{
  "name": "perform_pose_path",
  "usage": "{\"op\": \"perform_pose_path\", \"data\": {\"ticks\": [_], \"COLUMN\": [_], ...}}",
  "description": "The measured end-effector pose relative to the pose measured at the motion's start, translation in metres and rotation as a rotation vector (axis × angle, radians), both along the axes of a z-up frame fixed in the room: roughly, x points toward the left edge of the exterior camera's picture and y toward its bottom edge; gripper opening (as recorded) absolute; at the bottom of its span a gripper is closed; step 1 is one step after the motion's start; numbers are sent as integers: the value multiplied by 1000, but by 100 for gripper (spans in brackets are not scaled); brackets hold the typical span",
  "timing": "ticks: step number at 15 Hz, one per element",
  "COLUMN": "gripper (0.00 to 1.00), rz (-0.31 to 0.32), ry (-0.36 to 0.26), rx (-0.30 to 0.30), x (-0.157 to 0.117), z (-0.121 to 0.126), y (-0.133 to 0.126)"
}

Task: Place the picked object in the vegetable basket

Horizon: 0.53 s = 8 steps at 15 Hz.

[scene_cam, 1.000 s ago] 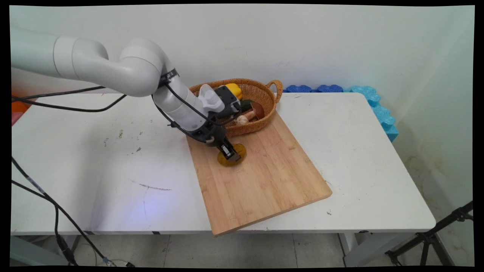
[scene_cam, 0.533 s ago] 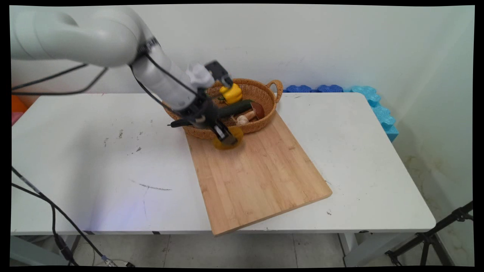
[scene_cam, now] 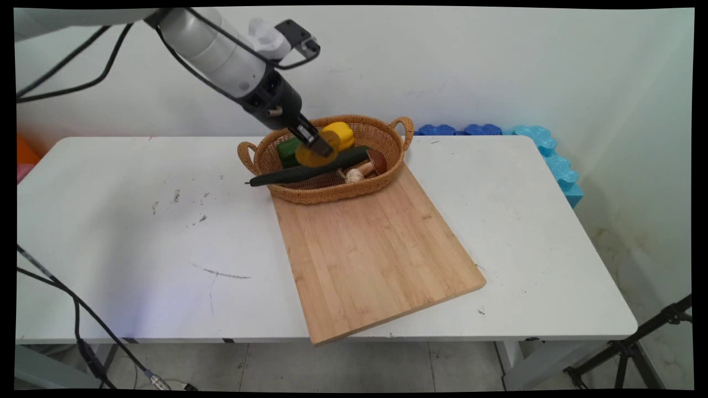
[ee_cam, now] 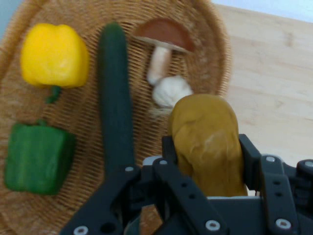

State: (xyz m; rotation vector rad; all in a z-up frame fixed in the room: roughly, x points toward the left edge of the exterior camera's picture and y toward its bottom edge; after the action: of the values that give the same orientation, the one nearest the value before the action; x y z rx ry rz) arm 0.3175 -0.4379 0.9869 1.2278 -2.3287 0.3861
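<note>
My gripper is shut on a thick, lumpy, brownish-yellow item and holds it in the air over the wicker basket. In the basket lie a yellow bell pepper, a green bell pepper, a long dark cucumber whose end sticks out over the left rim, a brown-capped mushroom and a garlic bulb.
A bamboo cutting board lies on the white table, touching the basket's near side and reaching the front edge. Blue foam pieces line the back right corner. Black cables hang at the left.
The gripper has lifted the brownish-yellow item off the cutting board and carried it up and back, from the board's far corner to above the basket. The arm has swung upward.
</note>
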Motion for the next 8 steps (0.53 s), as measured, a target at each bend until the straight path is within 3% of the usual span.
{"op": "perform_pose_path", "data": {"ticks": [8], "gripper": [0], "rz": [101], "ry": [-46], "rx": [36], "x": [11], "z": [-31], "y": [-30]}}
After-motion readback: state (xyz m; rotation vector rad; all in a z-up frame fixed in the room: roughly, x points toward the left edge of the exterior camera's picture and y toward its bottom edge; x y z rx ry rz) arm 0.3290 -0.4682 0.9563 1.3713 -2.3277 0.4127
